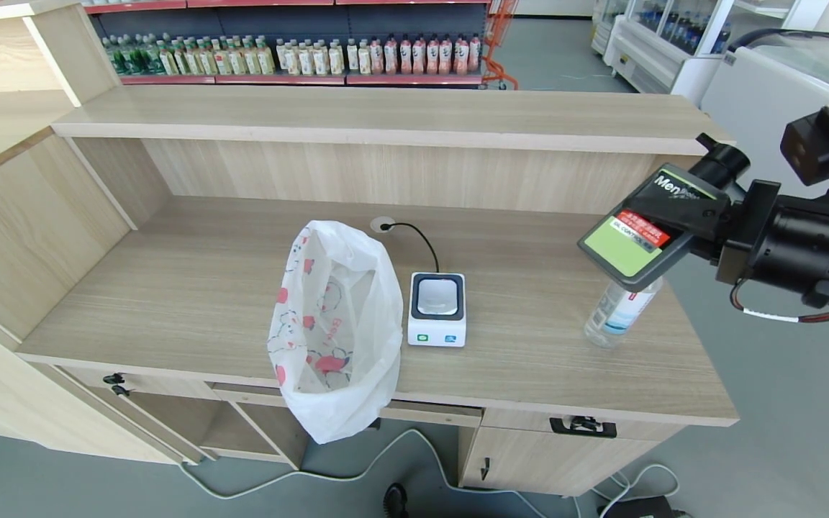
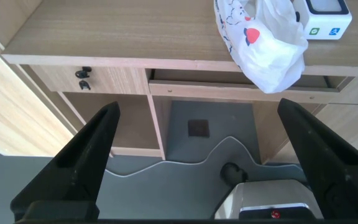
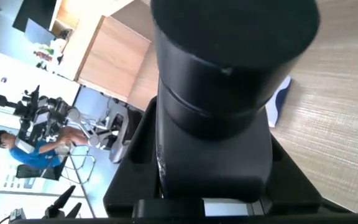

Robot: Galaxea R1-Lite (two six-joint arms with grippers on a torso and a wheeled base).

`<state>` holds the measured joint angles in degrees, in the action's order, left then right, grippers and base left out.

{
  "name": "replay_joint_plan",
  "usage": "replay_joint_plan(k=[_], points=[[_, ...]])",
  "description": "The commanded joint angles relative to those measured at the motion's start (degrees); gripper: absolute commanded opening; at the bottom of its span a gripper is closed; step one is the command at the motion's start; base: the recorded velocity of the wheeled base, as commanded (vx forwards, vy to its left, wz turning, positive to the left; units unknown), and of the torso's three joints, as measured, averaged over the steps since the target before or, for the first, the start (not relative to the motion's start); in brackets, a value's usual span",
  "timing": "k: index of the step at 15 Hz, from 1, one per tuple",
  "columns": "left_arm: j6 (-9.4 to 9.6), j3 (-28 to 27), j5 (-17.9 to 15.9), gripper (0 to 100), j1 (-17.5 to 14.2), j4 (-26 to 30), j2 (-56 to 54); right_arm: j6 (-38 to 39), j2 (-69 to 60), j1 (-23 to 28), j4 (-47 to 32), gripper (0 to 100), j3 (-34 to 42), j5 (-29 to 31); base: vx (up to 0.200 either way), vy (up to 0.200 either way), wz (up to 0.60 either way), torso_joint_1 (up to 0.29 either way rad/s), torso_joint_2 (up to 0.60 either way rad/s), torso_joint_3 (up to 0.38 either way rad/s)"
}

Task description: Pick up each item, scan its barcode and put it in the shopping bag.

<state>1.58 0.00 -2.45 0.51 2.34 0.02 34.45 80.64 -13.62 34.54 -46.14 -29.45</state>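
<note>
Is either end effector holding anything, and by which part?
Right end effector grips the dark, green-labelled tube near its black-capped end; left end effector holds nothing.

shopping bag (image 1: 335,324): white, red print | scanner (image 1: 437,309): white | item (image 1: 637,237): black-green

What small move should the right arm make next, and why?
Probably carry the dark flat tube with the green label leftward over the white barcode scanner. The right gripper holds it above the wooden counter's right end, away from the scanner, so it seems not yet scanned.
</note>
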Motion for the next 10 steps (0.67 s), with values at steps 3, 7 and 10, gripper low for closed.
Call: replay_joint_plan(k=[3, 7, 10], points=[[0.00, 0.00, -0.01, 100, 0.02, 0.03, -0.02, 0.00, -0.13, -2.64, -0.17, 0, 0.00, 0.62, 0.000, 0.000, 0.00, 0.000, 0.00, 0.000], [-0.09, 0.00, -0.01, 100, 0.02, -0.06, -0.02, -0.09, 0.31, -4.14, -0.17, 0, 0.17, 1.15, 0.000, 0.150, 0.00, -0.002, 0.00, 0.001], [-0.09, 0.00, -0.01, 100, 0.02, -0.06, -0.02, -0.17, 2.15, -4.05, 0.09, 0, -0.79, 1.24, 0.000, 0.200, 0.00, 0.010, 0.01, 0.005]])
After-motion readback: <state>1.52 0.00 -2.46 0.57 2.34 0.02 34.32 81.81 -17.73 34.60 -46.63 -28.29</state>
